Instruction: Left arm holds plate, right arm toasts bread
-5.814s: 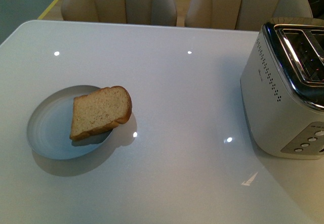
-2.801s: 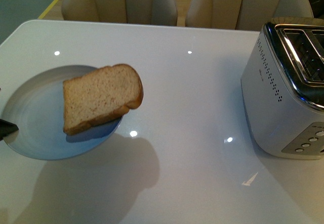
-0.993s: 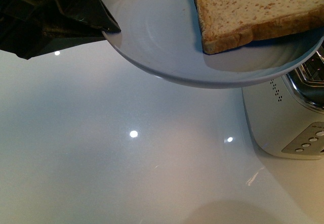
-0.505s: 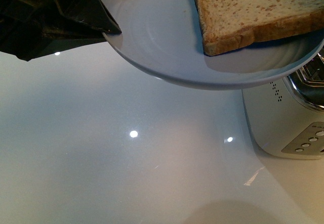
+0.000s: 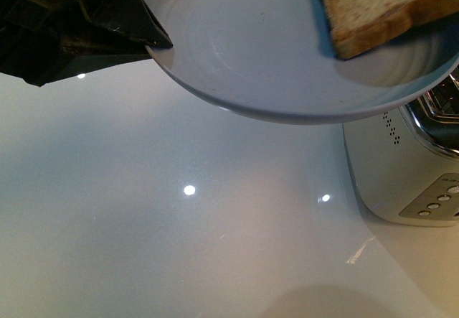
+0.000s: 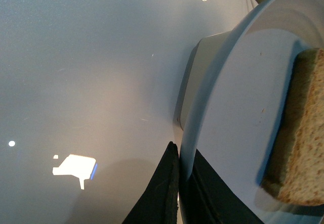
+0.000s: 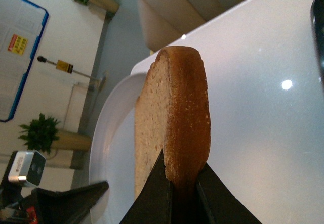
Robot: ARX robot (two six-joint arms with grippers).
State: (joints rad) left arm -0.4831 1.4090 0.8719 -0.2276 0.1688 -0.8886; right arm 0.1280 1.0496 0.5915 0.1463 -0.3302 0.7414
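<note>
Pale blue-grey plate [image 5: 244,52] is clamped at its rim in the left end effector [image 5: 147,34], above the table [image 5: 179,246]. Right end effector [image 7: 179,183] pinches the bread [image 5: 380,9] crust, over the plate side farthest from the left end effector.

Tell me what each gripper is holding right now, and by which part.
The left gripper pinches the plate by its rim. The right gripper clamps the bread at one crust edge, a finger on each face.
</note>
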